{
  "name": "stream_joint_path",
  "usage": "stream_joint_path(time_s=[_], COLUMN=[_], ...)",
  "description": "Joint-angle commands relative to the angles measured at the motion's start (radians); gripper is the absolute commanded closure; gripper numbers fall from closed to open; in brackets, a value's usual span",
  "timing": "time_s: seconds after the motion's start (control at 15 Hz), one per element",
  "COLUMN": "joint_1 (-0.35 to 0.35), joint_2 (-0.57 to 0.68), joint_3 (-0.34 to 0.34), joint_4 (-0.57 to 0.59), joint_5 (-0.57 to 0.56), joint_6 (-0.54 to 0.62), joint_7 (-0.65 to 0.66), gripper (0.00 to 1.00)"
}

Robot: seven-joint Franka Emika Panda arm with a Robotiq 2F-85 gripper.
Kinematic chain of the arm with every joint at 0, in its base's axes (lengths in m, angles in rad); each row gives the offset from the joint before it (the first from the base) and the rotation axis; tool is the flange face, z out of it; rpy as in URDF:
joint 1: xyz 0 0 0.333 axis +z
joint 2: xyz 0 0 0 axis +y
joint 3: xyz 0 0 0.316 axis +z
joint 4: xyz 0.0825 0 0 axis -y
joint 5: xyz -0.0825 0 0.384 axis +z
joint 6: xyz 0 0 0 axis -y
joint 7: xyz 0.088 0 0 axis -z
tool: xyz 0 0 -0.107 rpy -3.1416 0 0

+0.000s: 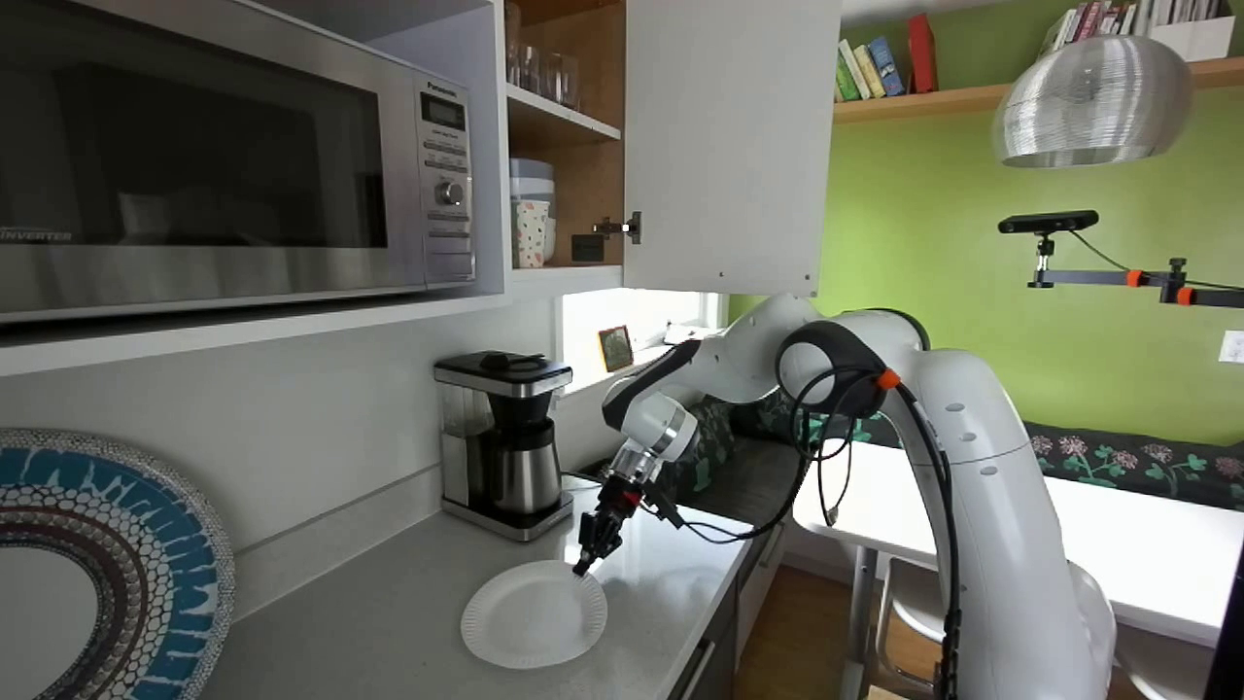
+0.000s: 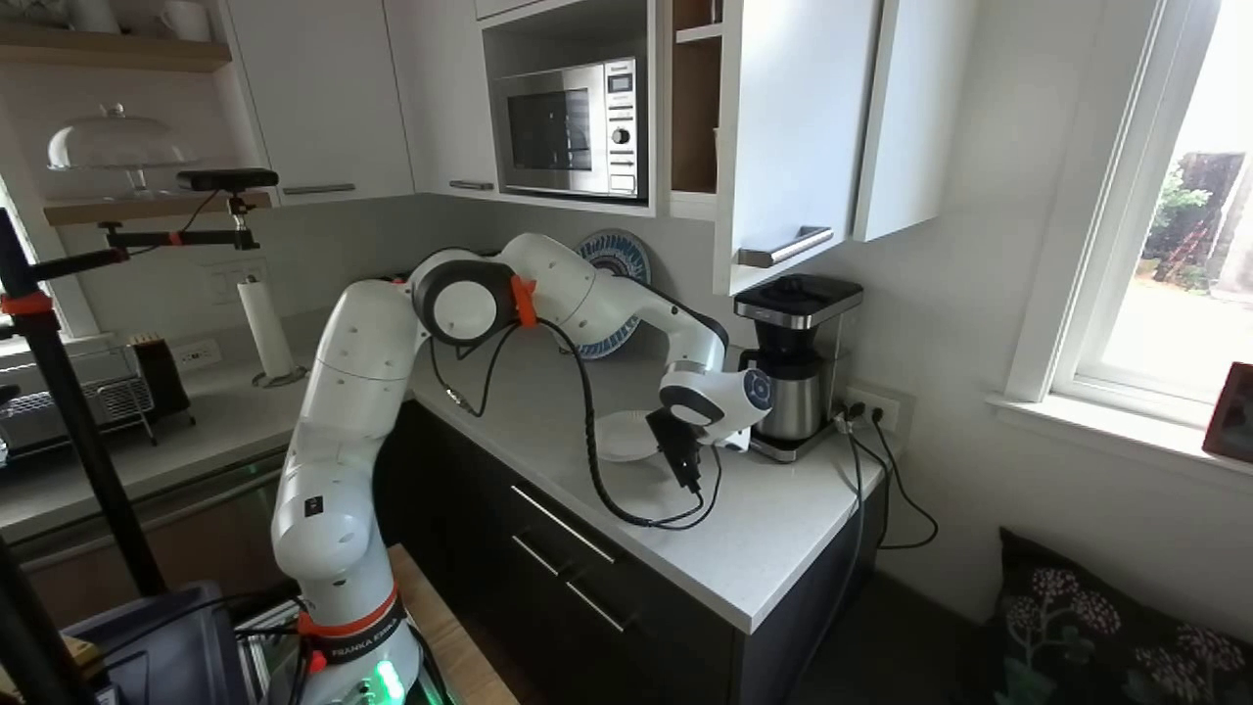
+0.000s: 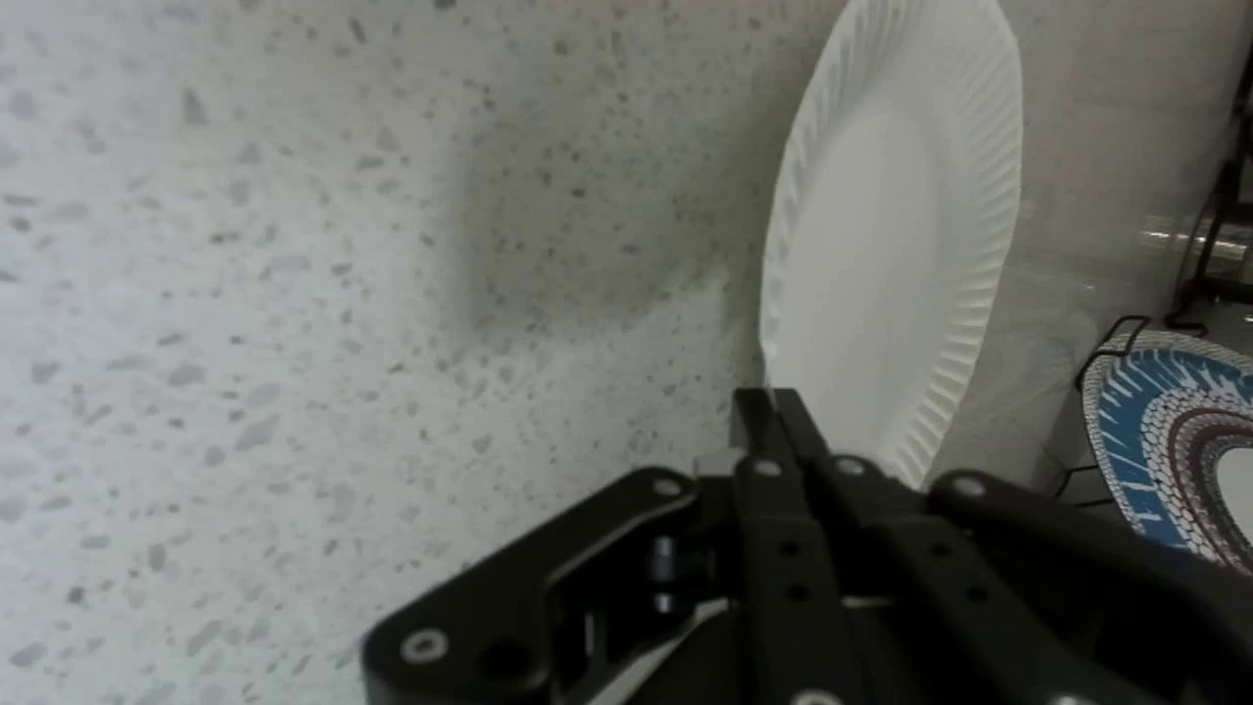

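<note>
A white plate with a ridged rim (image 1: 535, 618) lies on the light speckled counter (image 3: 323, 411), and shows partly behind the arm in an exterior view (image 2: 626, 438). My gripper (image 3: 774, 399) has its two black fingertips pressed together with the thin near edge of the plate between them. From the wrist, the plate (image 3: 871, 255) stretches away beyond the fingers, and the counter shows to its left. In an exterior view the gripper (image 1: 581, 568) angles down to the plate's rim on the coffee maker's side. Whether the rim is lifted is hard to tell.
A coffee maker (image 1: 525, 457) stands against the wall close to the gripper. A blue patterned round piece (image 1: 190, 554) leans at the counter's other end. Overhead are a microwave (image 1: 194, 146) and an open cabinet door (image 2: 803, 117). A cable (image 2: 592, 441) loops below the arm.
</note>
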Motion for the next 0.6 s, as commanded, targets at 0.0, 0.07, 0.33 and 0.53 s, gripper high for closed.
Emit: stream_joint_path(time_s=[0.0, 0.07, 0.33, 0.53], joint_1=[-0.017, -0.017, -0.019, -0.017], joint_2=[-0.063, -0.093, -0.199, -0.272], joint_3=[0.009, 0.005, -0.013, -0.035], joint_4=[-0.014, -0.020, -0.027, -0.028], joint_5=[0.033, 0.036, 0.074, 0.106], joint_6=[-0.045, -0.058, -0.140, -0.191], joint_7=[-0.004, -0.003, 0.023, 0.052], gripper=[1.00, 1.00, 1.00, 1.00])
